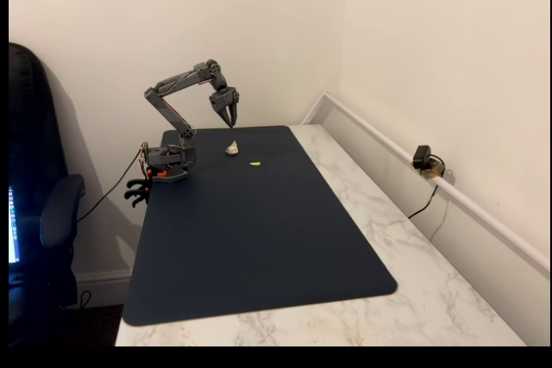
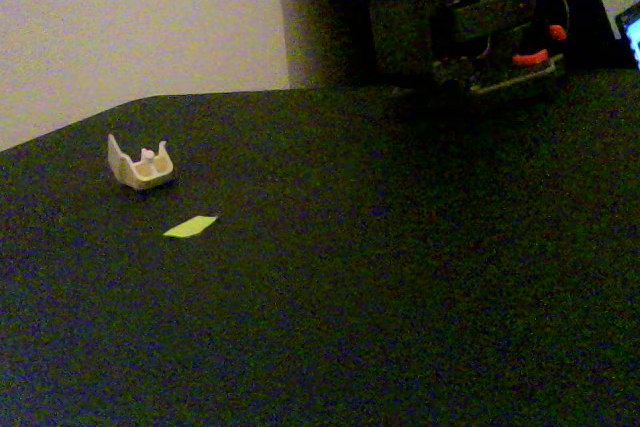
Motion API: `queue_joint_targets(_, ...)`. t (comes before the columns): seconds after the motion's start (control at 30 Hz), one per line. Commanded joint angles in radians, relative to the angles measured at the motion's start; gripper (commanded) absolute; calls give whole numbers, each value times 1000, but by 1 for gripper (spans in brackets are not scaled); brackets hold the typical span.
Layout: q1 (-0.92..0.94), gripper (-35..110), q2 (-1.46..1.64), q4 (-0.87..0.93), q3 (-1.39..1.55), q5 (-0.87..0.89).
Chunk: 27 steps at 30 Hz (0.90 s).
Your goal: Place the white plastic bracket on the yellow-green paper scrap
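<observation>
We pick up with the claw (image 1: 231,115) hanging in the air above the far end of the dark mat (image 1: 259,230), tips pointing down. They look drawn nearly together with nothing between them, but at this range we cannot tell for sure whether the claw is clenched or parted.

Straight below it, at six o'clock in that wide fixed view, sits the bracket (image 1: 232,149) on the mat, well apart from the tips. Yet we judge the coming move is not just a plain drop, but needs sideways travel too.

In the low fixed view the bracket (image 2: 140,165) rests with its prongs up, long side running roughly nine to three.

From the bracket, the scrap (image 1: 255,163) lies near it at about four o'clock in the wide view; in the low view the scrap (image 2: 190,227) is at about five, flat on the mat, not touching.

The mat itself lies on the marble table (image 1: 405,239).
</observation>
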Motion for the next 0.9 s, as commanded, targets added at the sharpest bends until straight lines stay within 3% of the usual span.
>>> queue_joint_targets(0.0, 40, 0, -23, 61, -78, 48)
queue_joint_targets(0.17, 51, 0, -176, 115, -178, 120)
queue_joint_targets(0.3, 61, 12, -298, 172, -281, 189)
queue_joint_targets(0.43, 87, 13, -313, 176, -267, 255)
queue_joint_targets(0.67, 181, 36, -402, 115, -259, 192)
queue_joint_targets(0.87, 291, 41, -434, 11, -199, 175)
